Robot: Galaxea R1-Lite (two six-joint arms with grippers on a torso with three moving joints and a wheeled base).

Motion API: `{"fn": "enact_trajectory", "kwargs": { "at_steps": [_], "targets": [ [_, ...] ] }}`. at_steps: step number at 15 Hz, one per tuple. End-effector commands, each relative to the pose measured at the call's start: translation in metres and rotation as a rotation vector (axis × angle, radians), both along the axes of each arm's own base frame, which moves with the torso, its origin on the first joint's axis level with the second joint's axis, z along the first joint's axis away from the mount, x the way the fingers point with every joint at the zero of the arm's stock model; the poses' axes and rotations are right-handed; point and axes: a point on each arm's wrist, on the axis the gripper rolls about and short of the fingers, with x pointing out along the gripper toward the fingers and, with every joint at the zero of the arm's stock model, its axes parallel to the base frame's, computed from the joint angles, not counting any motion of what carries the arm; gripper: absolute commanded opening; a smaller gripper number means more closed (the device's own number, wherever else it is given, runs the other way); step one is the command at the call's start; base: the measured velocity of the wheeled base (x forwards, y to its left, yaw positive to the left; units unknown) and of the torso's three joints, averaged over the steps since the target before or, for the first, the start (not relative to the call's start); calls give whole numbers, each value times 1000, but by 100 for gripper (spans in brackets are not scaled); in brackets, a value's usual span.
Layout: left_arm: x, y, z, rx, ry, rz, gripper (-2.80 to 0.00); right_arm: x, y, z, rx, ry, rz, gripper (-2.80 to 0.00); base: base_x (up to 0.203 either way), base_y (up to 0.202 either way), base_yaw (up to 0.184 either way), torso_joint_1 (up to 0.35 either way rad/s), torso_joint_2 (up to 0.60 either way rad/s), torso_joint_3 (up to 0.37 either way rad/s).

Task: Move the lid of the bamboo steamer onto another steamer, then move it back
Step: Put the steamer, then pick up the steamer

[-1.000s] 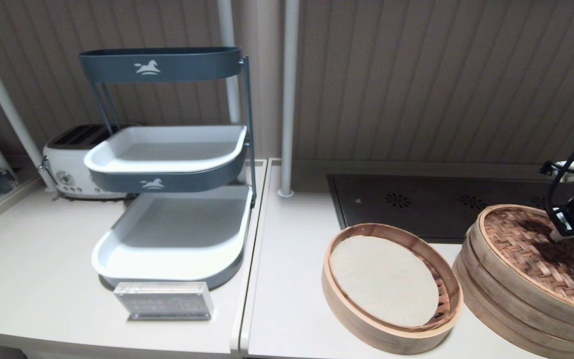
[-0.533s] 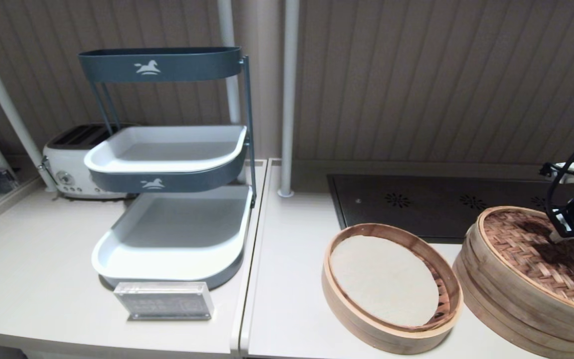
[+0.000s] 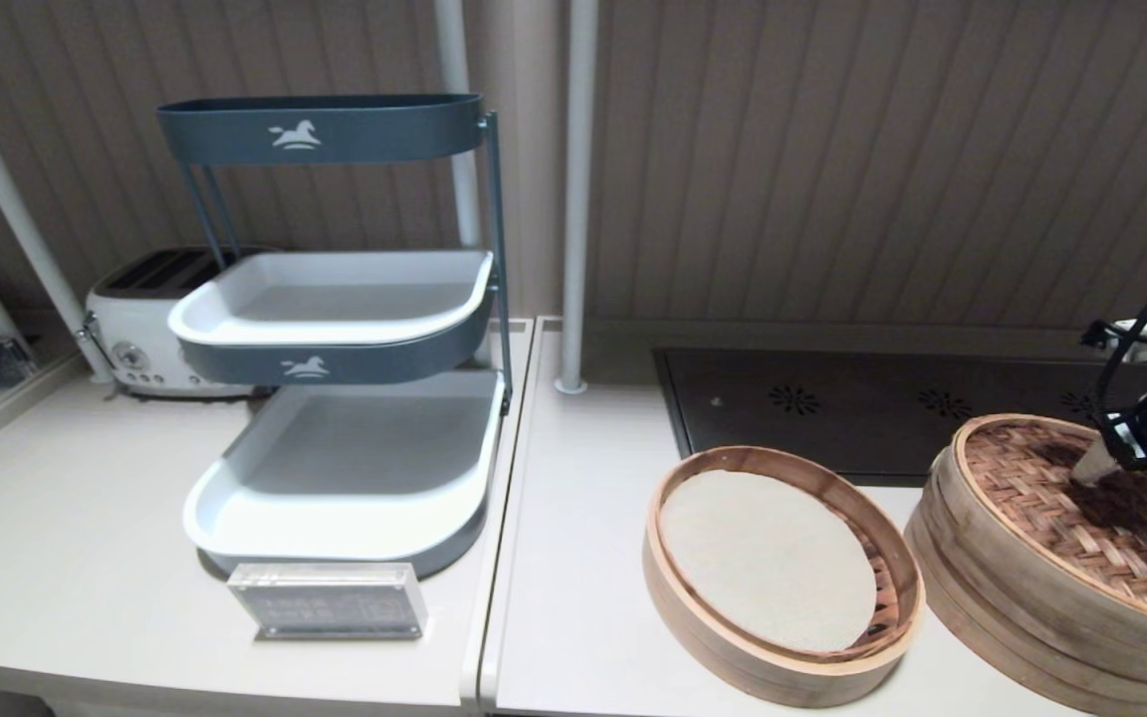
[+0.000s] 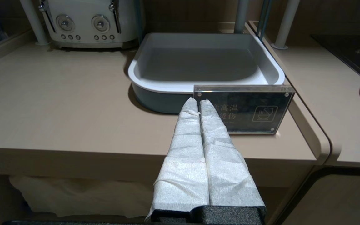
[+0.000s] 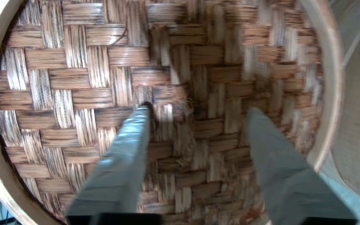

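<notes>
Spread wide and empty, my right gripper (image 5: 195,115) hangs low over the bamboo steamer lid (image 3: 1081,498), which sits atop another steamer (image 3: 992,597) at the counter's right end, beside the open basket (image 3: 783,578). I judge I should lift off the small knot (image 5: 184,104) I have just let go, rising straight so both fingers (image 5: 127,150) clear it before drawing away. My left gripper (image 4: 198,107) stays parked, pressed together, holding nothing
</notes>
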Motion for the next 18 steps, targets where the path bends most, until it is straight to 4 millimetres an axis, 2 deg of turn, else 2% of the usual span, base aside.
{"fn": "enact_trajectory", "kwargs": {
  "at_steps": [1, 4, 8, 10, 12, 13, 16, 18],
  "targets": [
    [2, 0, -8, 0, 25, 0, -280, -7, 3, 10, -9, -22, 1, 0, 0, 0, 0, 0, 0, 0],
    [2, 0, -8, 0, 25, 0, -280, -36, 16, 45, -41, -120, 7, 0, 0, 0, 0, 0, 0, 0],
    [2, 0, -8, 0, 24, 0, -280, -100, 49, 92, -42, -270, 53, 0, 0, 0, 0, 0, 0, 0],
    [2, 0, -7, 0, 23, 0, -280, -135, 66, 105, -59, -337, 66, 0, 0, 0, 0, 0, 0, 0],
    [2, 0, -8, 0, 25, 0, -280, -167, 82, 104, -65, -367, 73, 0, 0, 0, 0, 0, 0, 0],
    [2, 0, -8, 0, 25, 0, -280, -180, 88, 97, -55, -365, 78, -280, 0, 0, 0, 0, 0, 0],
    [2, 0, -8, 0, 25, 0, -280, -209, 103, 80, -3, -380, 95, -280, 0, 0, 0, 0, 0, 0],
    [2, 0, -8, 0, 24, 0, -280, -233, 116, 76, 46, -444, 125, -280, 0, 0, 0, 0, 0, 0]
  ]
}}
